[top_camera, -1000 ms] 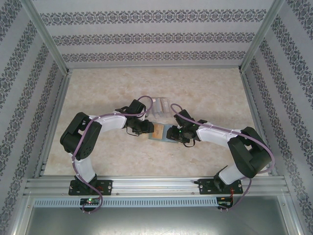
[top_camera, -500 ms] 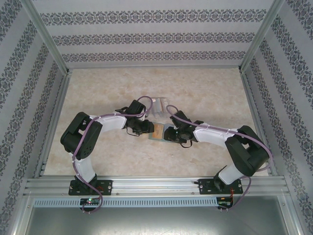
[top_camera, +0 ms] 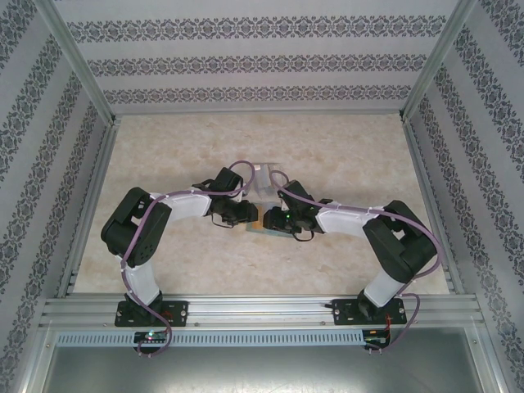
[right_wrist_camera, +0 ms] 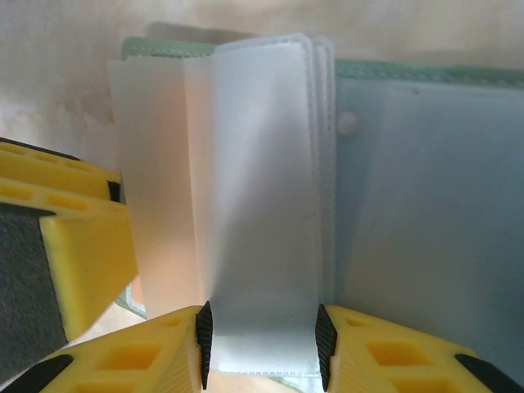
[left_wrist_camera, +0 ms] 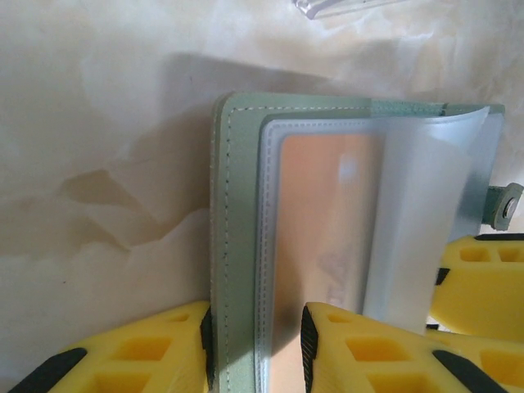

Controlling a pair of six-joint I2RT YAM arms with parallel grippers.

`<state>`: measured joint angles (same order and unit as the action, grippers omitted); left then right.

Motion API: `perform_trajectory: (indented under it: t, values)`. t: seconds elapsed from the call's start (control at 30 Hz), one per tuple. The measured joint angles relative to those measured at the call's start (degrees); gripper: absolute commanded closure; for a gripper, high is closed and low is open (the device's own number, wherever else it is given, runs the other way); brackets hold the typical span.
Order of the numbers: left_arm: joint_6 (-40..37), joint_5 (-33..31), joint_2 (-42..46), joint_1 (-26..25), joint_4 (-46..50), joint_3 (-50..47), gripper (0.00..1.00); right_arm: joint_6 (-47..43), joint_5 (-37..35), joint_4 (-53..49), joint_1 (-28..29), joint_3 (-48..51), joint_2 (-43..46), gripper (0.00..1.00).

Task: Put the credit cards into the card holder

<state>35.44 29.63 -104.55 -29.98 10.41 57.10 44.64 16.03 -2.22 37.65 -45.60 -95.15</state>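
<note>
**Card holder gripped by both tools, mid-counter**

At the middle of the counter [top_camera: 164, 147] lies the open sage-green card holder [left_wrist_camera: 221, 246]. The left tool [left_wrist_camera: 255, 319] clamps its cover edge. The right tool [right_wrist_camera: 260, 319] pinches a frosted sleeve [right_wrist_camera: 262, 180]. An orange credit card [left_wrist_camera: 319, 221] sits inside a sleeve.

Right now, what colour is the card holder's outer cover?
Sage green, pale stitching along its edge; the card holder shows best in the left wrist view.

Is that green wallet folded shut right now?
No, the green wallet lies open, with its clear sleeves standing up between the fingers of the right tool.
</note>
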Motion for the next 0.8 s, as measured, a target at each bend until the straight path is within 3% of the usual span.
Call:
perform_trajectory:
  t: [0.4, 0.8]
  values:
    - [2.3, -1.2, 3.1, 0.9, -3.0, -4.2, 0.66, 0.0, 5.4, 5.3, 0.0, -1.9, -3.5, 0.59]
    - [6.0, -6.2, 13.9, 9.3, -3.6, -10.9, 0.66, -0.1, 10.5, 9.6, 0.1, -6.3, -5.7, 0.59]
